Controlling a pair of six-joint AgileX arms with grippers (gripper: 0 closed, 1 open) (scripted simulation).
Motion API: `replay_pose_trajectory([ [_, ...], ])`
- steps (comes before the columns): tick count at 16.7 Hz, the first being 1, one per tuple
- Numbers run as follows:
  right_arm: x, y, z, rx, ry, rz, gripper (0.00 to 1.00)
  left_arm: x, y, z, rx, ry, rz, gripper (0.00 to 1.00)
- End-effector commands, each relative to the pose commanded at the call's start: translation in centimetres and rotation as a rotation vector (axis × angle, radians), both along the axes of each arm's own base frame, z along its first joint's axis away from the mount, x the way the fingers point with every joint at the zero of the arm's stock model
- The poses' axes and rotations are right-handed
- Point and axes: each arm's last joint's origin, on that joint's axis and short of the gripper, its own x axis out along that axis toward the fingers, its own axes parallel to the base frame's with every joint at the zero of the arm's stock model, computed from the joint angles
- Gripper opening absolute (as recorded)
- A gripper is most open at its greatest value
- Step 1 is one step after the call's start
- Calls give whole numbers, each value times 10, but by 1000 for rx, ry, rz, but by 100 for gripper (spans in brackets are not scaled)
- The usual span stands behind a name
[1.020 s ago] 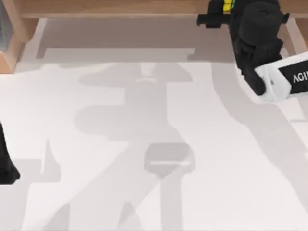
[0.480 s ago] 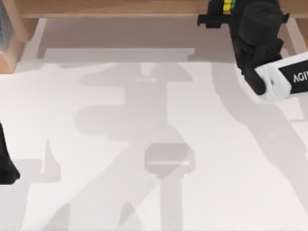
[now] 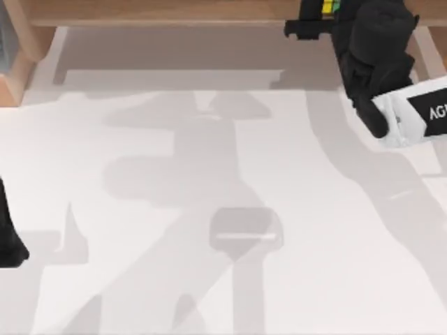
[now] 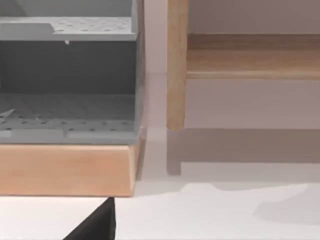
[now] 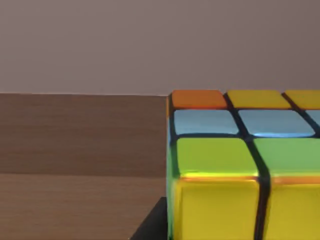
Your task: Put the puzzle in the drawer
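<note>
Top view: the right tool sits at the far right of the tabletop, over the wooden unit, closed on the puzzle, presumably carrying it to the drawer. The white arm link reads "AG", cut off. The left arm is parked at the left edge; its tool's state I cannot tell.

Left wrist view: a grey perforated shelf rack on a wood base beside a wooden leg.

Right wrist view: the puzzle held close above a wood surface.
</note>
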Motion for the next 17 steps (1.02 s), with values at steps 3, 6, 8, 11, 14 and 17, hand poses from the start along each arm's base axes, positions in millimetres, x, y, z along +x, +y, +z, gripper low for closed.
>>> replay_pose_trajectory([
  [3,-11,4,0,-16,22,3,0,0,0,0,0,0,0,100],
  [6,-15,1,8,-3,24,-34,0,0,0,0,0,0,0,100],
  [8,-15,-1,12,5,15,-45,0,0,0,0,0,0,0,100],
  [11,-15,0,11,5,17,-42,0,0,0,0,0,0,0,100],
  [14,-15,0,15,-1,22,-41,0,0,0,0,0,0,0,100],
  [17,-14,0,31,-39,60,-37,0,0,0,0,0,0,0,100],
])
